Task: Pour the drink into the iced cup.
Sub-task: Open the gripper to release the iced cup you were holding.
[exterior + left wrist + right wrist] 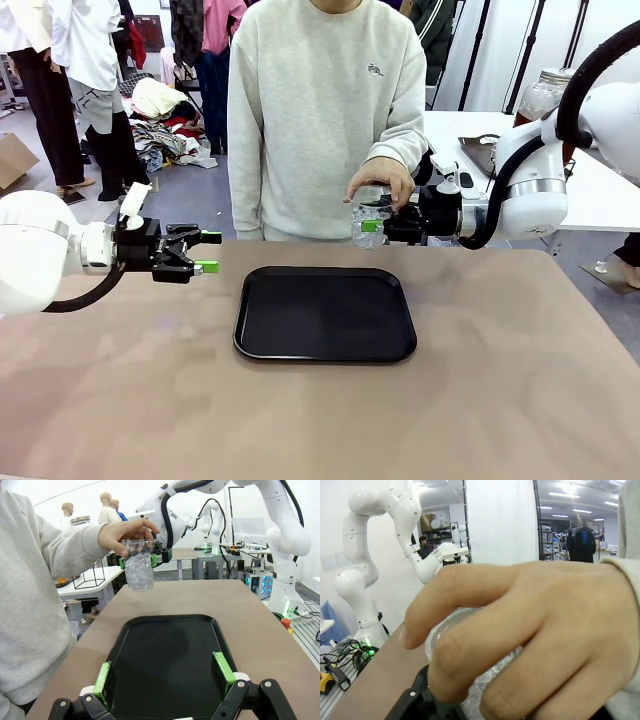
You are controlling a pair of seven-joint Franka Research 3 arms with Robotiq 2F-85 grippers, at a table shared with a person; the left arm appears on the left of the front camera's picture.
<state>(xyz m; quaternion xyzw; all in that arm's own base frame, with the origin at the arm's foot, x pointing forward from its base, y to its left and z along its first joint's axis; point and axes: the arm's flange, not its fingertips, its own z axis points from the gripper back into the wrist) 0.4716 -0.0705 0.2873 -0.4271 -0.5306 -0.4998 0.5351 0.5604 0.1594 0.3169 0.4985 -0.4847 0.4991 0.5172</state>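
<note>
The iced cup point(368, 225), clear plastic and full of ice, hangs above the table's far edge. A person's hand point(381, 180) grips it from above by the rim. My right gripper point(376, 227) reaches in from the right, and its green pads flank the cup point(139, 570) and press on it. My left gripper point(208, 252) stands open at the left, holding nothing, its fingers point(104, 677) pointing across the black tray point(262, 345). The drink's glass jar point(545, 92), with a metal lid, stands on the far table at the back right.
The black tray point(145, 625) lies at the table's middle, below and in front of the cup. The person stands at the far edge. A white side table point(600, 195) behind holds the jar and small items. Brown tabletop lies bare on both sides of the tray.
</note>
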